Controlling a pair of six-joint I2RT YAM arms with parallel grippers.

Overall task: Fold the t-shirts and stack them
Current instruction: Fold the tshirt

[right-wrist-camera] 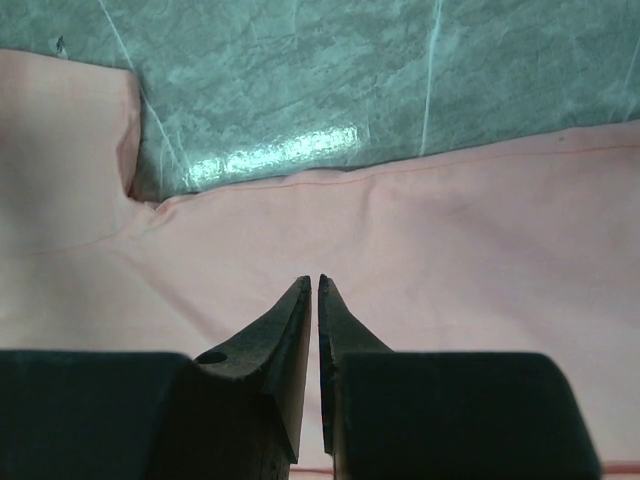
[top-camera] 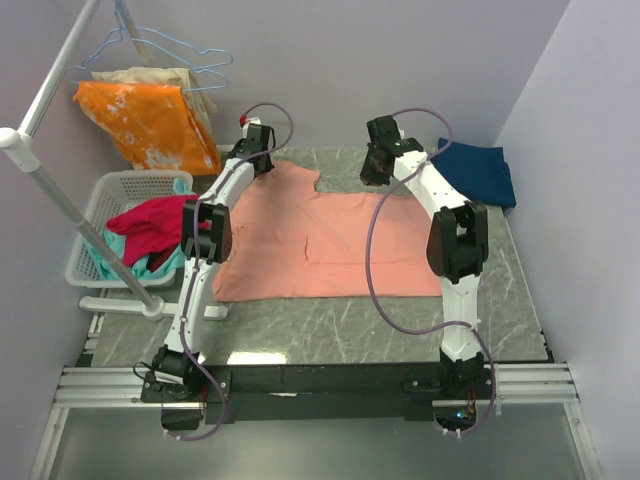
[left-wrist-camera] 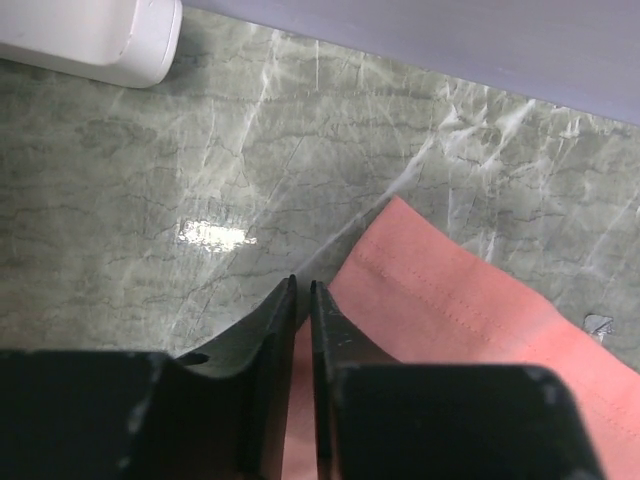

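Flat salmon-pink t-shirt (top-camera: 330, 245), folded navy t-shirt (top-camera: 480, 172)

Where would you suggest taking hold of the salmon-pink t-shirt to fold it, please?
Pinch the salmon-pink t-shirt at its far hemmed corner, coming down from above with jaws astride the edge: it lies flat on the marble table, so only edges offer cloth to nip.

A white object (left-wrist-camera: 90, 35) at the left wrist view's upper left is cut off by the edge and cannot be identified. Whether the near-closed left gripper pinches the salmon-pink t-shirt (left-wrist-camera: 450, 320) cannot be told; the right gripper does not. In the top view the right arm (top-camera: 420, 180) covers the dark navy t-shirt's (top-camera: 490, 175) left edge.
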